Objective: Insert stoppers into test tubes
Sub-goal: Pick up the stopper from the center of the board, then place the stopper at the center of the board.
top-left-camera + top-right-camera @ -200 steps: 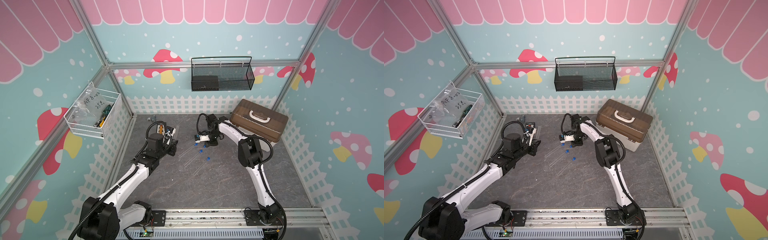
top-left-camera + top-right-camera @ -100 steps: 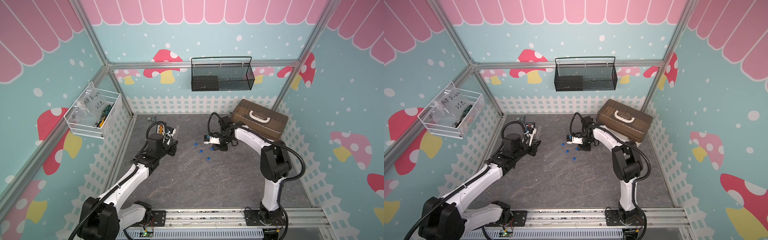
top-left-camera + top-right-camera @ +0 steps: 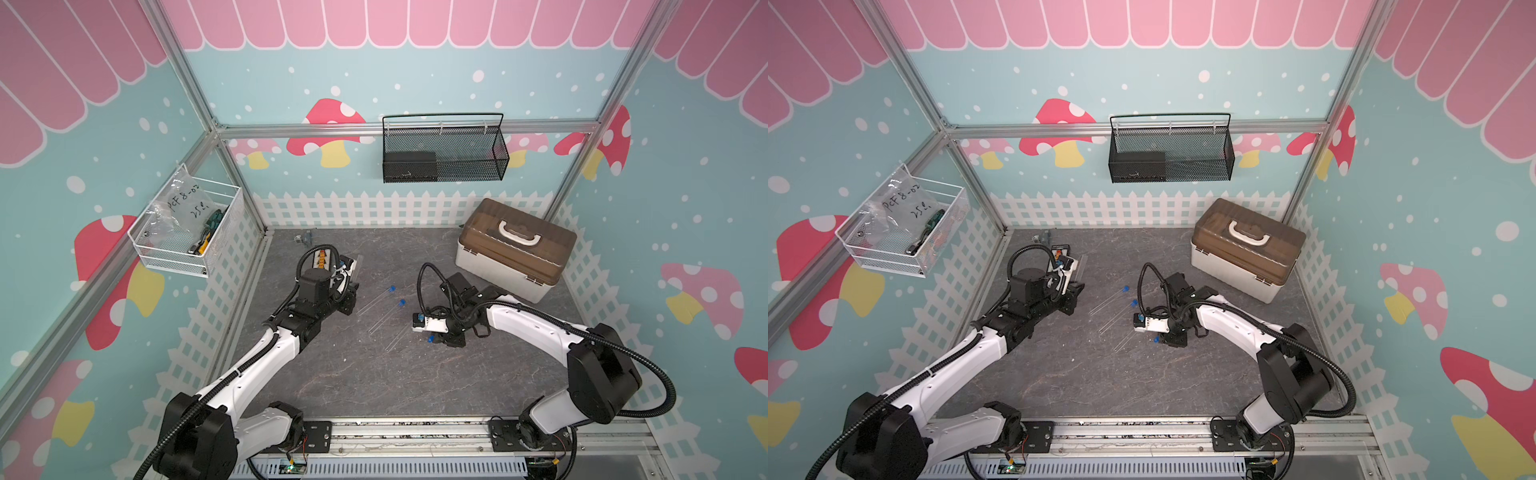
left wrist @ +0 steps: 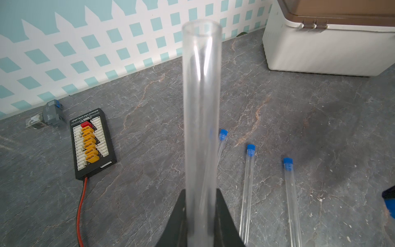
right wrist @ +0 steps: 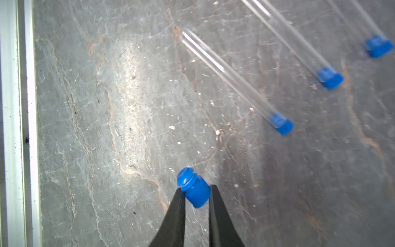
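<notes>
Over the last second the right arm has swung away from the far end of the tube row. Its tool then hung at about 1 o'clock of the lying tubes, with the elbow standing tall over the middle of the counter (image 3: 374,382). Now the right tool (image 3: 432,338) sits low at about 4 o'clock of them. The forearm lies nearly flat, pointing toward 9 o'clock, and the elbow has dropped out to the counter's 4 o'clock edge. In the right wrist view its two black fingers (image 5: 177,205) stand narrow, pinching the fourth stopper (image 5: 193,189) just above the stone, ribbed end outward. The left arm has not shifted. It reaches from the near left base toward 1 o'clock, and the left tool (image 3: 349,289) is at about 9 o'clock of the row. It is clamped tight on the lower part of the open tube (image 4: 202,102), whose uncapped mouth points toward the back fence. The three capped tubes (image 4: 247,184) lie side by side but apart on the counter between the two tools. Their blue ends point toward 1 o'clock in both top views. A brown-lidded case (image 3: 515,245) stands at the counter's 1 o'clock corner.
</notes>
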`<state>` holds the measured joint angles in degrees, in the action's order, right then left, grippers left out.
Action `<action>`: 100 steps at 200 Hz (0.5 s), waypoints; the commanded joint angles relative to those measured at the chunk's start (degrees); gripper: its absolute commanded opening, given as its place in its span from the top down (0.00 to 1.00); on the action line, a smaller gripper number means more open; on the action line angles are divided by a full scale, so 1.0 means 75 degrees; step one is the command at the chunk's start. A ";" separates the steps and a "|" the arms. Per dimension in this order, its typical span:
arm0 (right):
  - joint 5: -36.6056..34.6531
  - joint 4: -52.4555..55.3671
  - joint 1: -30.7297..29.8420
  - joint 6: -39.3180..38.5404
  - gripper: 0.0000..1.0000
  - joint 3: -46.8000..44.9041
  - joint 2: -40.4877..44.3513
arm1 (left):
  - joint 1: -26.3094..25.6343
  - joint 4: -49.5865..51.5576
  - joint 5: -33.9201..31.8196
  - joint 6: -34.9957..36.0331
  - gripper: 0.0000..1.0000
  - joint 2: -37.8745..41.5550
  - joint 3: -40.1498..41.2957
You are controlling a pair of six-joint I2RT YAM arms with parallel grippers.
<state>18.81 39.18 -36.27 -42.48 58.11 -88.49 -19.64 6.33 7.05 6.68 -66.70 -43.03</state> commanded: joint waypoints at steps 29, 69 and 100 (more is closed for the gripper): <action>-0.0048 -0.0922 -0.0386 0.0303 0.82 -0.0086 -0.0775 | -0.0083 0.0206 -0.0281 0.0327 1.00 -0.0095 0.0170; -0.0094 -0.0901 -0.0427 0.0138 0.81 0.0016 -0.1309 | -0.0104 0.0207 -0.0294 0.0421 1.00 -0.0131 0.0183; -0.0288 -0.0716 -0.0470 -0.0001 0.81 0.0115 -0.1571 | -0.0111 0.0199 -0.0259 0.0422 1.00 -0.0153 0.0176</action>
<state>17.12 32.84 -39.18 -41.10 57.91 -98.74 -20.08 7.51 5.52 8.86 -67.40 -42.35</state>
